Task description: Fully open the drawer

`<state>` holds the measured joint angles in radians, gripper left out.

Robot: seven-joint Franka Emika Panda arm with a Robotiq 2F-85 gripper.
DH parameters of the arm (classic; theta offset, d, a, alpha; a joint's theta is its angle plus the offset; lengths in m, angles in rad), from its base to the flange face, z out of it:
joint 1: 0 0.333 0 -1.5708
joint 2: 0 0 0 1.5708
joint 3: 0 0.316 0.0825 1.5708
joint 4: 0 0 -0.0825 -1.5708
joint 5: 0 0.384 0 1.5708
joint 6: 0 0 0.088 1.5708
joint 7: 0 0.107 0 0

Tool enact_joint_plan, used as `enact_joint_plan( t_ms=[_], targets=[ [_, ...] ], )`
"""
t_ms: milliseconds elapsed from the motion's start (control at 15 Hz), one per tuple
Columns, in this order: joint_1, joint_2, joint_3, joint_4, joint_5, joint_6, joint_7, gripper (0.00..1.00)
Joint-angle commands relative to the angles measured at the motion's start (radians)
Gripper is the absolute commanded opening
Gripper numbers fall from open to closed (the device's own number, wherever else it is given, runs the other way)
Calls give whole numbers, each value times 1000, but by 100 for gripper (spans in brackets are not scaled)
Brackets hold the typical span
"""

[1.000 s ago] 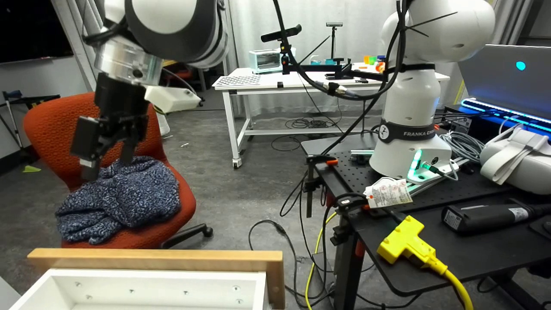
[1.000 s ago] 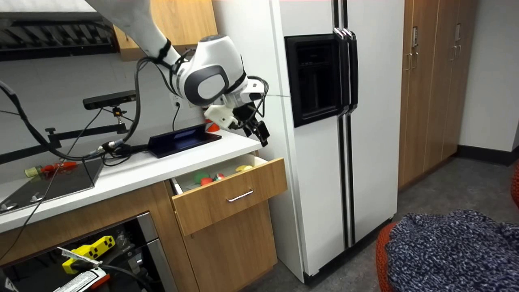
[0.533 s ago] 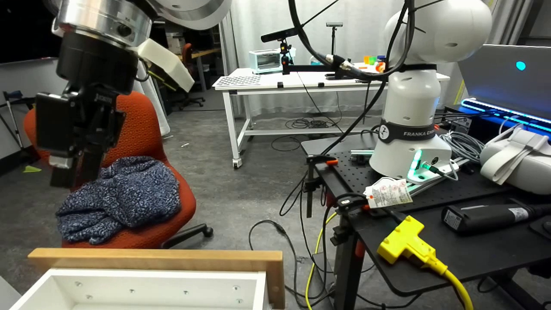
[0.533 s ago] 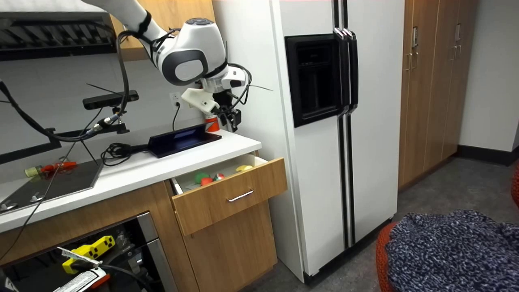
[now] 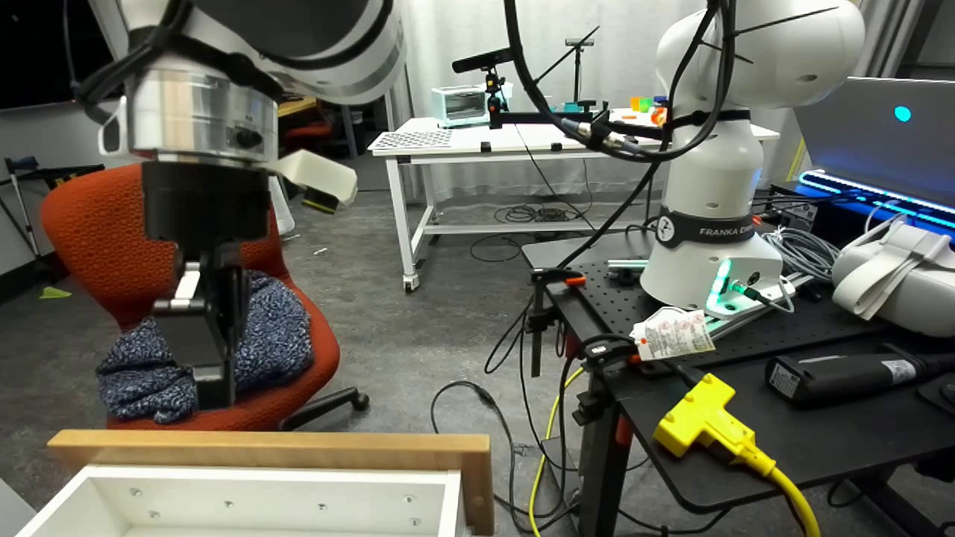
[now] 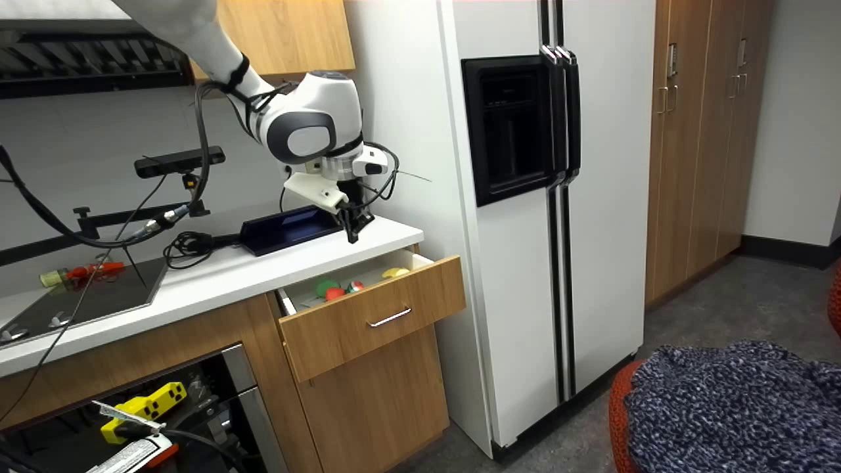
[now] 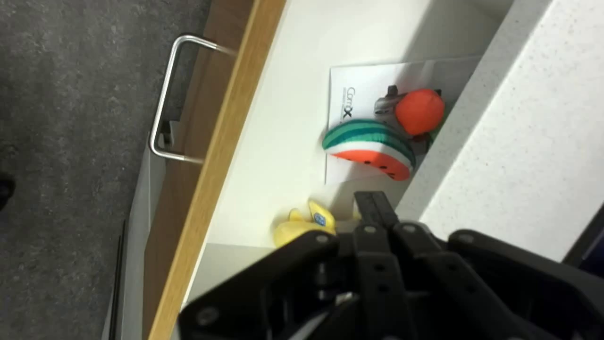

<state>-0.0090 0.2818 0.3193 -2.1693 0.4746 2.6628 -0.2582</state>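
So, your gripper: pressed together, pinching nothing, above drawer. Drawer looks partly out. Maybe squeezed thin so you can push front from inside.

Kitchen drawer: wood-grain front, white interior, silver bar handle. Stood open, lower than the claw and apart from it; full extension could not be judged. In wrist view, front ran left of the claw, handle farther out at upper left, interior showing between.
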Motion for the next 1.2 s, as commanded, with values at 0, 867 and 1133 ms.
enact_joint_plan(
  t_ms=[0, 867, 1133],
  targets=[
    [78, 88, -69, 56, -138, -25, 98, 0],
    [273, 265, -304, 190, -567, -70, 394, 0],
    [343, 257, -405, 154, -729, -73, 509, 0]
  ],
)
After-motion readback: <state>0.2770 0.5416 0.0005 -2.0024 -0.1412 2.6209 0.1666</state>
